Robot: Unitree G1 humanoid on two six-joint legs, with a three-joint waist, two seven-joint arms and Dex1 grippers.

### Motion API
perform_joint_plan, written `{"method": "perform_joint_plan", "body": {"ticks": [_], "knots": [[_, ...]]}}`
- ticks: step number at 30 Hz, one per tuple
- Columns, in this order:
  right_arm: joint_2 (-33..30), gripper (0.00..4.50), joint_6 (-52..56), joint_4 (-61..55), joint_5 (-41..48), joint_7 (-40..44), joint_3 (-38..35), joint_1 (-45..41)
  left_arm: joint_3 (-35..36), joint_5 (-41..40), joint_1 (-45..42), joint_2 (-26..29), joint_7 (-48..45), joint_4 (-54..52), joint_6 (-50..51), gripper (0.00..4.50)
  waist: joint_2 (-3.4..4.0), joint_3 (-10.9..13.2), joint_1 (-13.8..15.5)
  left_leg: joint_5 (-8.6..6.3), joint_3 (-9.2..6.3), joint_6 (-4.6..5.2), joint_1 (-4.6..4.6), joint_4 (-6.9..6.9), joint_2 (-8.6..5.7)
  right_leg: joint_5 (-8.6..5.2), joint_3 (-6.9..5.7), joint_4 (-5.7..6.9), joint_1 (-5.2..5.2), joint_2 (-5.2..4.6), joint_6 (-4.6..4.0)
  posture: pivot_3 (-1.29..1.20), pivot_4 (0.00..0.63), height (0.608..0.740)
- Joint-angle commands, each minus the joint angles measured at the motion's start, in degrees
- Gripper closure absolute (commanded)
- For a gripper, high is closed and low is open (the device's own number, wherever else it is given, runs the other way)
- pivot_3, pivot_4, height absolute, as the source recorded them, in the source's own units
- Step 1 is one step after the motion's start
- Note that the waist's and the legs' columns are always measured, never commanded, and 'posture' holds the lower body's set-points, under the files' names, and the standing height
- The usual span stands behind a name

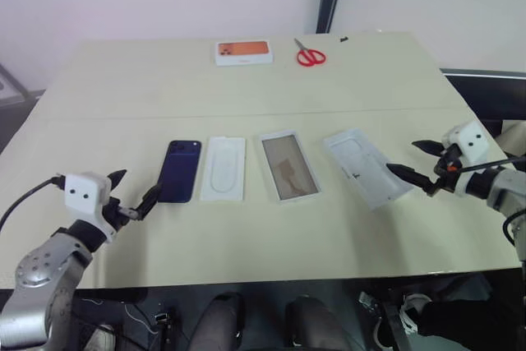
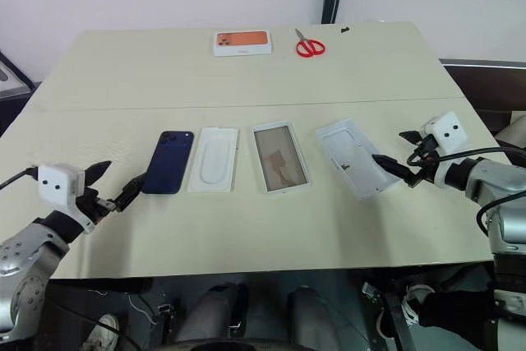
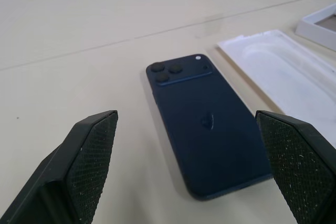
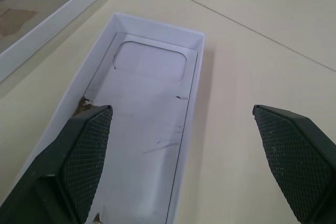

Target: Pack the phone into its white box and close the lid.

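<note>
The dark navy phone (image 1: 180, 171) lies back up on the table, its camera cluster toward the far edge. My left gripper (image 1: 134, 193) stands open just to the left of its near end, not touching it; the wrist view shows the phone (image 3: 209, 132) between the spread fingers (image 3: 89, 166). To the right of the phone lies a flat white insert card (image 1: 223, 168), then the white box (image 1: 289, 165) with its tan floor. The lid (image 1: 366, 167) lies inside up, farther right. My right gripper (image 1: 417, 163) is open at the lid's right end, empty; the lid (image 4: 149, 124) shows plain white inside.
At the far edge of the table sit a smaller white box with orange print (image 1: 244, 52) and red-handled scissors (image 1: 310, 56). A seam runs across the tabletop (image 1: 131, 88) behind the row of things.
</note>
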Motion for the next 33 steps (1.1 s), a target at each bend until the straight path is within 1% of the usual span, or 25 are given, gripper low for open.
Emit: {"method": "perform_joint_plan", "body": {"ticks": [1,8,13,16,20,25,27,28,29,33], "knots": [[-0.46,0.02,-1.17,-0.82,0.08,0.37,-0.75,-0.42,-0.65,0.01,-0.43,-0.34,0.74,-1.93,0.09,0.08,0.0,0.0,-0.02,0.0,0.0,0.0,0.0,0.0,0.0,0.0,0.0,0.0,0.0,0.0,0.0,0.0,0.15,0.74],[-0.27,0.02,-0.27,-3.12,0.35,0.5,-0.17,-0.55,-2.24,-0.15,-0.82,-0.89,1.4,-2.65,0.03,0.08,0.0,0.0,0.01,0.0,0.0,0.0,0.0,0.0,0.0,0.0,0.0,0.01,0.0,0.0,0.0,0.0,0.15,0.74],[1.77,0.02,0.93,-7.75,0.96,-0.9,1.61,-0.93,-4.73,-0.97,-1.64,-1.26,1.4,-4.9,1.47,0.08,0.0,0.0,0.01,0.0,-0.01,0.0,0.0,0.01,0.0,0.0,0.0,0.0,0.01,0.0,0.0,0.0,0.15,0.74],[3.83,0.02,2.82,-12.49,1.65,-2.71,2.81,-1.18,-7.5,-2.69,-3.7,-1.64,1.37,-6.71,4.3,0.08,0.0,0.0,0.16,0.0,-0.01,0.0,-0.01,0.01,0.0,0.0,0.0,0.01,-0.01,0.01,0.0,0.0,0.15,0.74],[6.43,0.02,5.18,-19.47,2.75,-4.72,4.74,0.0,-13.28,-2.79,-7.36,-1.23,0.65,-7.96,8.63,0.08,0.0,0.0,0.29,0.0,-0.01,0.0,-0.01,0.03,-0.01,0.0,0.0,0.01,0.0,0.0,0.0,0.0,0.15,0.74],[8.57,0.02,8.69,-29.7,4.78,-5.81,8.45,1.3,-16.59,-2.54,-15.37,-2.98,8.29,-7.67,20.6,0.08,-0.01,0.0,0.56,0.0,-0.03,0.0,-0.01,0.05,0.0,0.0,-0.01,0.05,-0.02,0.04,0.01,0.0,0.15,0.74],[9.53,0.02,9.9,-32.15,5.47,-6.52,9.75,1.03,-16.99,-3.6,-18.63,-3.35,10.74,-6.35,27.6,0.08,-0.01,0.0,0.77,0.0,-0.03,0.0,-0.02,0.09,-0.01,0.01,0.0,0.06,-0.02,0.05,0.01,0.0,0.15,0.74],[9.91,0.02,9.95,-32.8,5.29,-6.6,10.75,0.81,-16.94,-3.91,-20.98,-4.5,12.96,-5.3,31.51,0.08,-0.01,0.0,0.84,0.0,-0.02,0.0,-0.03,0.11,-0.01,0.01,0.0,0.07,-0.01,0.05,0.02,0.0,0.15,0.74],[10.21,0.02,10.12,-33.4,5.16,-6.82,11.57,0.61,-16.71,-4.13,-22.65,-5.26,14.47,-4.64,34.34,0.08,-0.01,0.0,0.92,0.0,-0.03,0.0,-0.02,0.11,-0.01,0.01,-0.01,0.07,-0.01,0.06,0.02,0.0,0.15,0.74],[11.54,0.02,9.93,-33.43,5.18,-7.02,13.84,-0.53,-12.21,-7.33,-30.94,-11.13,20.5,-1.41,48.08,0.08,-0.09,0.05,1.25,0.0,-0.03,0.0,-0.04,0.2,-0.01,0.01,-0.03,0.1,-0.01,0.07,0.02,0.0,0.15,0.74]]}}
